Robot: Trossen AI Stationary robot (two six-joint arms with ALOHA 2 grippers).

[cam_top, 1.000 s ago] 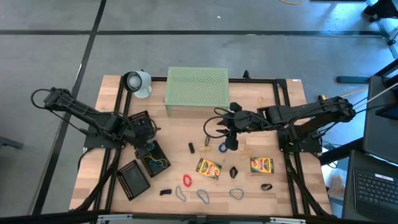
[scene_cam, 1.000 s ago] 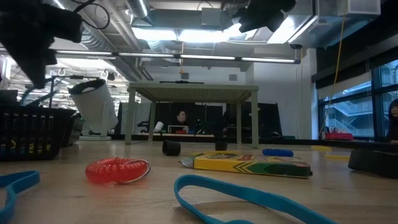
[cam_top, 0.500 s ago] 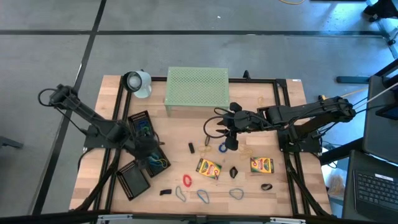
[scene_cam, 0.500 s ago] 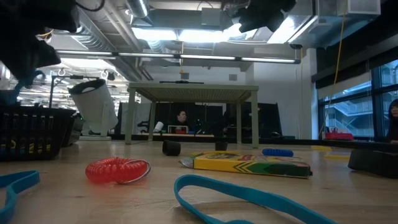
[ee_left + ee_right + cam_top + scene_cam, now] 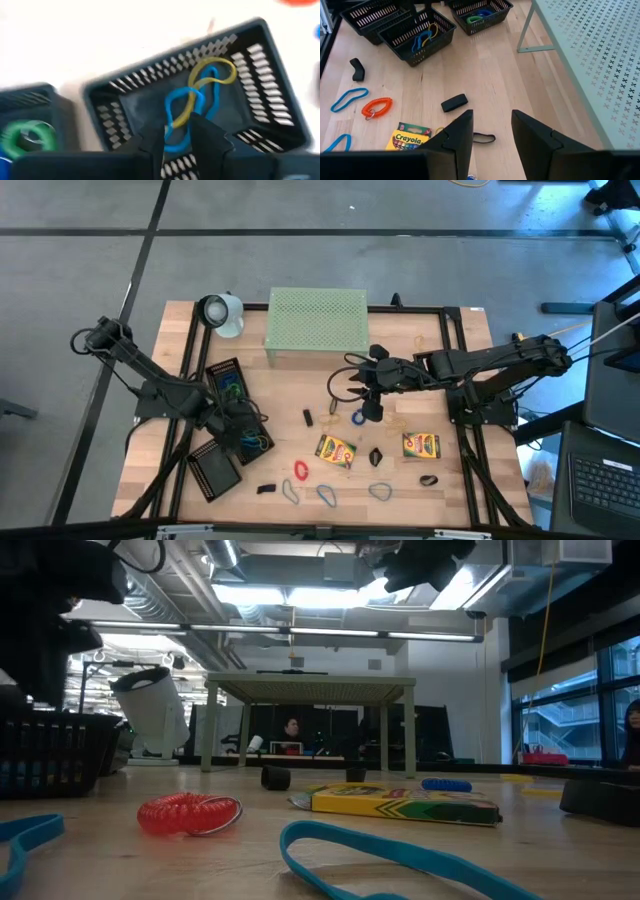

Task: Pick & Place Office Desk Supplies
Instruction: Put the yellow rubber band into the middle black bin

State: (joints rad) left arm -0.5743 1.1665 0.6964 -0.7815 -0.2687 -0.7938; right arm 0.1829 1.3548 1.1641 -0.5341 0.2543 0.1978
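Nearest the table's front edge: blue rubber bands, a red coil keyring, a black clip. Just behind them, two crayon boxes, one mid-table, the other further right, well apart. Another clip lies between the two boxes.

Left gripper hangs over the middle mesh tray, fingers slightly parted, nothing held. Blue and yellow bands lie tangled inside that tray. An empty-looking tray sits closer to the front; a third tray behind holds a green band.

Right gripper hovers mid-table above the wood, fingers open, empty. Below it, a small black clip and a dark band lie on the table.

Farthest back: pale green perforated stand, white open-topped container beside it.
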